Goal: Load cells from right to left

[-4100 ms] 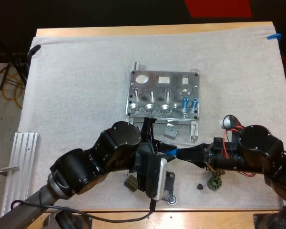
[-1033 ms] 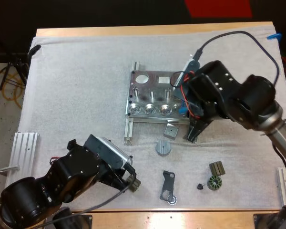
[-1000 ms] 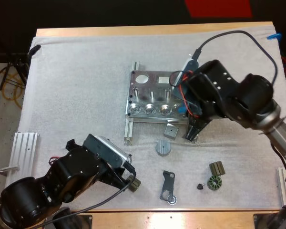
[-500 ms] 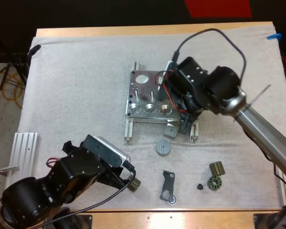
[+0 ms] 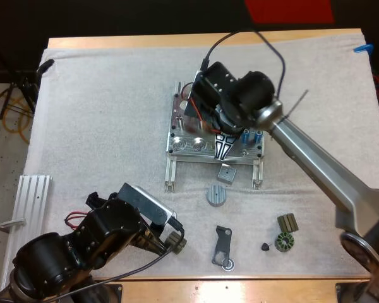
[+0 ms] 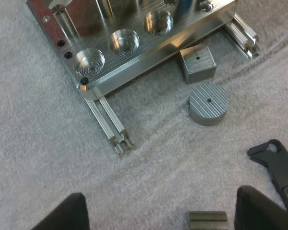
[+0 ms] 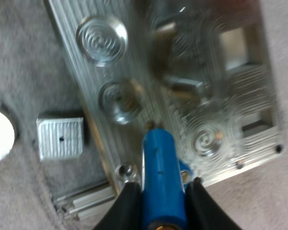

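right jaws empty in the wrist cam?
No, the right jaws press on a blue cylinder from both sides, over the metal fixture.

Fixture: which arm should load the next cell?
Right. The right fingers clamp a blue cylinder over the fixture; the left fingers stand open, empty, short of it.

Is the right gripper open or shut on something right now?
Shut: the right gripper has both black fingers pressing a bright blue cylinder between them.

Readable markings: none, metal fixture (image 5: 184,146) bare of lettering, white mat (image 5: 101,113) plain, no label, brand, number or sign legible.
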